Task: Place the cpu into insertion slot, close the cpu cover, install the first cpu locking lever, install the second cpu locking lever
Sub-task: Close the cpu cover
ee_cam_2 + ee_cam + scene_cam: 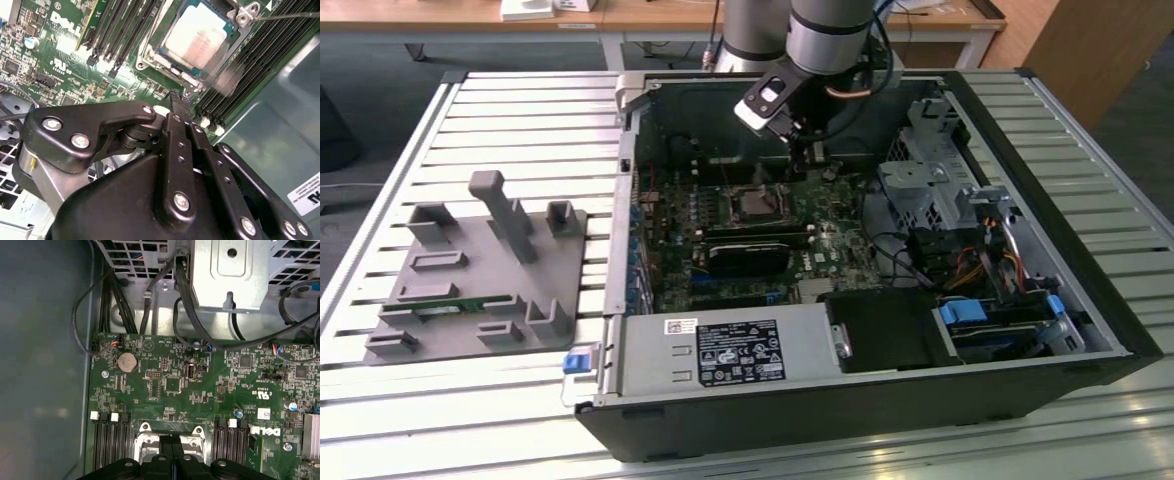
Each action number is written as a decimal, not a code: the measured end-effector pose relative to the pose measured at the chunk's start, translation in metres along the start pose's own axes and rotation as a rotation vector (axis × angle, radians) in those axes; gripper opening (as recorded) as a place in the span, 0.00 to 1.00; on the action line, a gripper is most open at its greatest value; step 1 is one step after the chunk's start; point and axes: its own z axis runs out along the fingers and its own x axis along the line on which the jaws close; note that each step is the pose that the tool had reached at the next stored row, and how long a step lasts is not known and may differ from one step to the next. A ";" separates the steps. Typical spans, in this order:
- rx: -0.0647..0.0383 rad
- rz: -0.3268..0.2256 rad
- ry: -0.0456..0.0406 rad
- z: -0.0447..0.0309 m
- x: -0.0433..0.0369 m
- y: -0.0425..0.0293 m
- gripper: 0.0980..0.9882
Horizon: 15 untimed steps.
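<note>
While hanging just beside the insertion slot [170, 67] with the cpu [200, 35] inside, holds the gripper [175, 99] pinched together.

Place: a robotics lab or test workshop, set in an office-like room.
Work surface: a silvery slatted aluminium-profile table [480, 110] carries the whole set-up.
Machine: a silver-grey jointed robot arm [825, 35] reaches down over the table.
Workpiece: a black desktop computer case [854, 420] lies open on its side. In the first wrist view its green circuit board [150, 360] is bare among cables and metal drive cages.
Fixture: a grey holder plate with upright posts and pockets [467, 280] sits at the exterior view's left.
Surroundings: light wooden desks [660, 15] and a grey-blue floor [374, 80] lie beyond the table.
</note>
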 end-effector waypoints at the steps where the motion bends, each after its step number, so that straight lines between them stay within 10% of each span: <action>1: 0.000 0.000 0.0000 0.0000 0.0000 -0.0010 0.01; 15: 0.003 0.000 0.0001 0.0060 -0.0003 -0.0121 0.01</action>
